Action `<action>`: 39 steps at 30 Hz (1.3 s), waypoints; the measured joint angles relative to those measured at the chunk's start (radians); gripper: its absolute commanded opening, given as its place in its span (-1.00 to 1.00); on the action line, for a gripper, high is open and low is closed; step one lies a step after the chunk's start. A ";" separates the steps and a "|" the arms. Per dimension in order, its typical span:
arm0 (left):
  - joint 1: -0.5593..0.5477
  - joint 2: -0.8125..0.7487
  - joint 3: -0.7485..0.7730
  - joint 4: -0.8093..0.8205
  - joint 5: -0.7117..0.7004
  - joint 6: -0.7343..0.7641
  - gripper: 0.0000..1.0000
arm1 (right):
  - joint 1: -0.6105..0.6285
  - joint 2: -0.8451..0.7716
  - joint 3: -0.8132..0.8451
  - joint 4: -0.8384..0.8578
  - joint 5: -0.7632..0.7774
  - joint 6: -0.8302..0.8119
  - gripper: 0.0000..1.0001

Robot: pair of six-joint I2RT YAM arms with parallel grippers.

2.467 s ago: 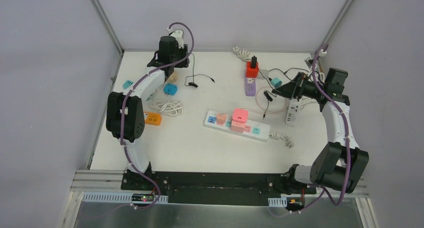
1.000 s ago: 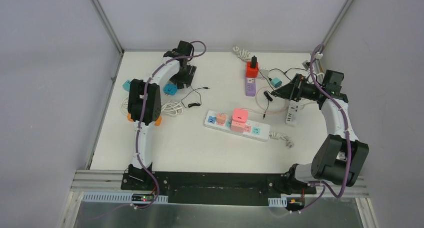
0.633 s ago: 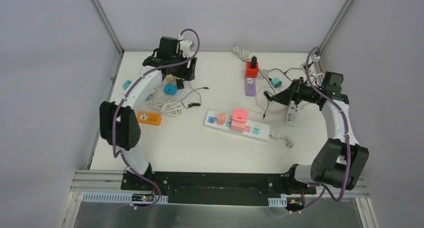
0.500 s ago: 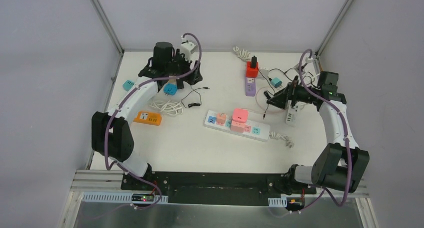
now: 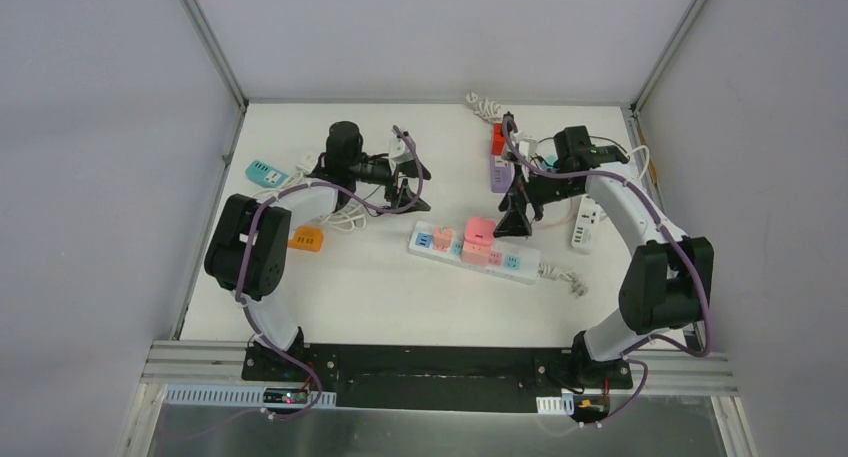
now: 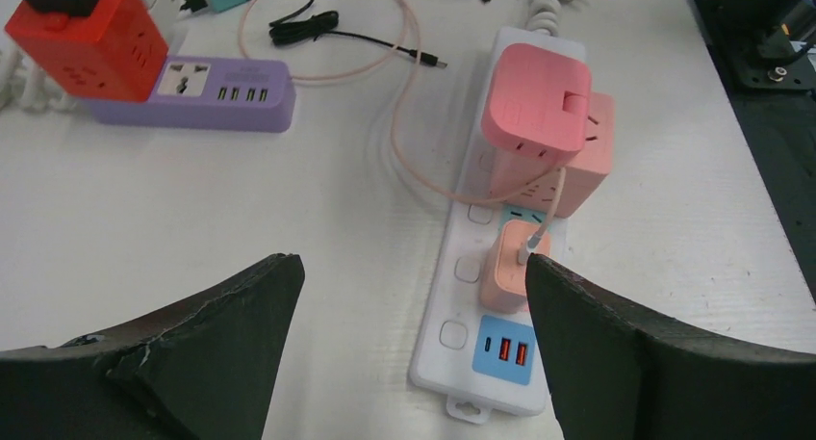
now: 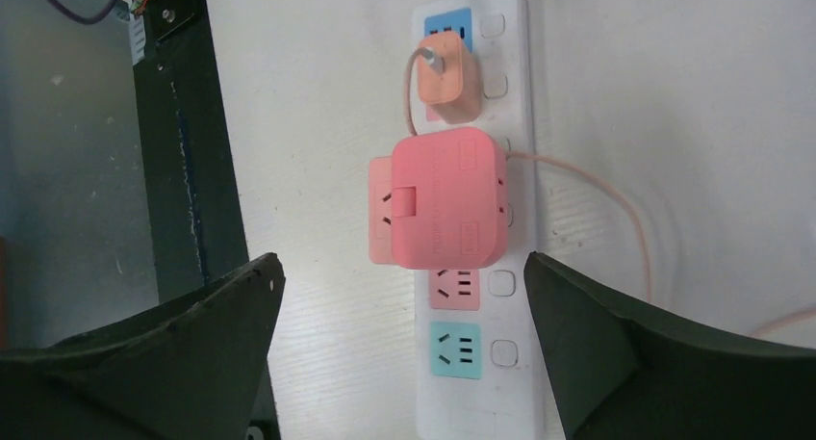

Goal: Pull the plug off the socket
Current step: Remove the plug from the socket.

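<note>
The white counter [image 5: 350, 277] carries a white power strip [image 7: 518, 392] directly beneath the right end effector [image 7: 401, 267], which is spread wide and empty. The pink plug [image 7: 443, 199] sits seated in the strip under the gap between the fingers. The left end effector [image 6: 412, 267], also spread and empty, faces the strip.

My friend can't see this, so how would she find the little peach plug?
Find the long white power strip in the middle of the table. Beside the big pink cube adapter on it sits the small peach plug. It is the only one on the strip with a thin pink cable coming out of it.
</note>
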 measured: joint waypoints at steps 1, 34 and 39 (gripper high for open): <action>-0.006 0.005 0.005 0.010 0.014 0.000 0.80 | 0.004 0.013 -0.019 0.032 0.011 0.042 1.00; -0.050 0.066 0.064 0.074 0.093 -0.044 0.79 | 0.063 0.178 0.053 -0.102 -0.031 0.137 0.39; -0.050 0.066 0.064 0.074 0.093 -0.044 0.78 | 0.071 0.167 0.056 -0.125 -0.029 0.111 0.26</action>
